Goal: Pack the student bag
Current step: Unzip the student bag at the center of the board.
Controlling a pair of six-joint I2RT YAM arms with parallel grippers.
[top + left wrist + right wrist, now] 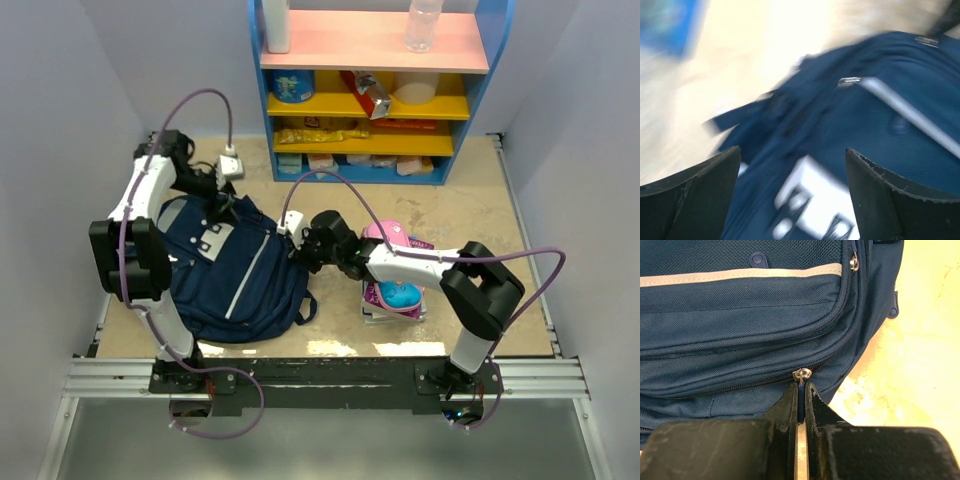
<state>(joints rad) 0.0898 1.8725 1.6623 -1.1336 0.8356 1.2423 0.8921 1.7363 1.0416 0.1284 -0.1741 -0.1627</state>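
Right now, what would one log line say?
left jaws: open over student bag | right jaws: shut on zipper pull

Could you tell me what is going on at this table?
Two robot arms are working on a navy bag lying flat on the table. The right hand is shut on a zipper pull at the bag's side edge. The left hand is open over the bag's far end and holds nothing. A pile of pink and blue things lies beside the bag, under the right arm.
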